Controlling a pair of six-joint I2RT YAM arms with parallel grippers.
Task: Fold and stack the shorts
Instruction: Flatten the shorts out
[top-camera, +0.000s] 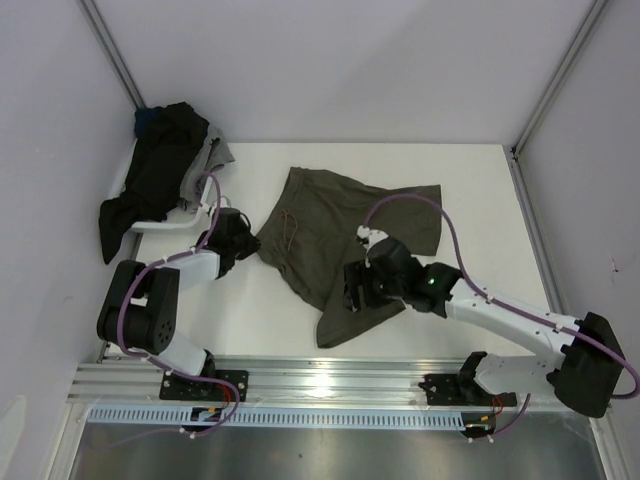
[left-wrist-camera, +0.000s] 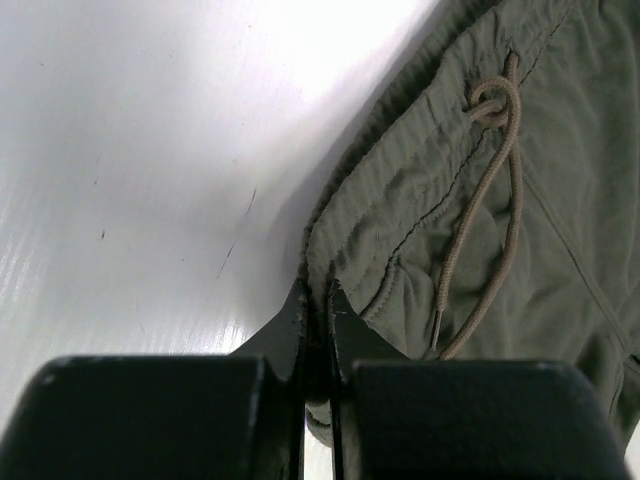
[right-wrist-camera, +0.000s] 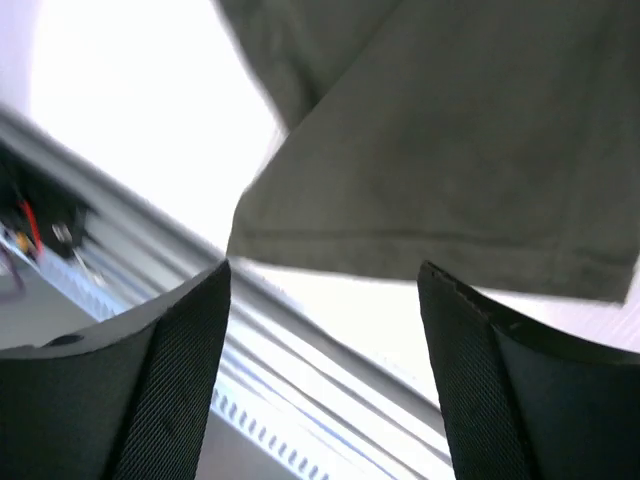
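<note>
A white tabletop (top-camera: 470, 190) is lying between pale enclosure walls (top-camera: 330, 60), a white basket (top-camera: 160, 225) is sitting at its far-left corner, and a ribbed aluminium rail (top-camera: 330, 378) is running along its near edge, with a slotted strip (top-camera: 300, 415) lying nearer still.

The right tool (right-wrist-camera: 325, 270) fills the bottom of the frame. Its two dark fingers (right-wrist-camera: 180, 340) stand wide apart at lower left and lower right, with nothing gripped between them. Above the gap lies the olive-green shorts (right-wrist-camera: 440, 150), spread over the centre and upper right. One stitched hem runs roughly level across the middle of the frame, just above the fingertips. The bright white tabletop (right-wrist-camera: 130, 110) shows at upper left and in a thin strip below the hem. A ribbed metal rail (right-wrist-camera: 250, 390) slants from the left edge down to bottom centre, with a red wire (right-wrist-camera: 30, 225) at far left. The view is blurred.
</note>
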